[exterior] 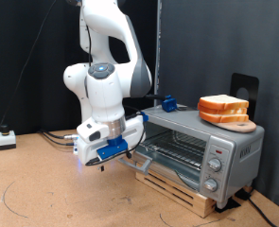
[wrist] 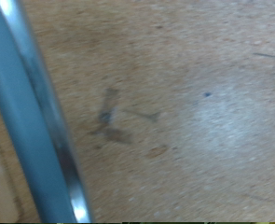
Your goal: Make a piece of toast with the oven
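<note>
Exterior view: the oven [exterior: 191, 147] sits on a low wooden pallet [exterior: 177, 184] at the picture's right, which lifts it off the worktop [exterior: 44, 189]. Its door looks lowered, leaving the wire rack [exterior: 172, 145] exposed, presumably so bread can go in. A stack of slices [exterior: 224, 110] rests on a board on the oven's roof. A single piece of toast lying apart cannot be made out; the rack looks bare. The arm leans down with the claw [exterior: 103, 151] just off the oven's left end, near the door's edge, low over the worktop. Nothing shows between its fingers, and whether they are spread or closed I cannot tell.

Wrist view: mostly worktop [wrist: 174, 112] with dark scuffs, so the hand points downward. A blue-grey bar [wrist: 34, 121] crosses one side; what it is I cannot tell. No bread or fingertips show.
</note>
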You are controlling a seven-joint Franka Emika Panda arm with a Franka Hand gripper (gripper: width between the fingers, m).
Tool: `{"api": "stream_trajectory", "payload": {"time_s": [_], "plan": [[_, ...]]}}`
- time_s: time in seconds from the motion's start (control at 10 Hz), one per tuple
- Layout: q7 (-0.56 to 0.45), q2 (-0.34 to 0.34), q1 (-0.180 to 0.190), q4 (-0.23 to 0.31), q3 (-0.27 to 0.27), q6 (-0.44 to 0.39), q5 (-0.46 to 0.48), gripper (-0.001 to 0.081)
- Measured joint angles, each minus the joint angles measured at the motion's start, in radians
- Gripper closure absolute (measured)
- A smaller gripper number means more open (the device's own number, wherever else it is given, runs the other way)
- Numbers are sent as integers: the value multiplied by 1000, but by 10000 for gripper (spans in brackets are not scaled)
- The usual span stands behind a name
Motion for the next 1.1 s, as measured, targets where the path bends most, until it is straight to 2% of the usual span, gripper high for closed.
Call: {"api": "stream_trajectory", "payload": {"time_s": [0.3,0.6,0.9,1.1], "plan": [[12,118,-14,30,-6,74,-2,-4],[4,249,-25,103,12,123,110,-4],[-43,340,-45,189,40,103,165,-4],[-132,335,-70,196,38,39,165,-4]]}}
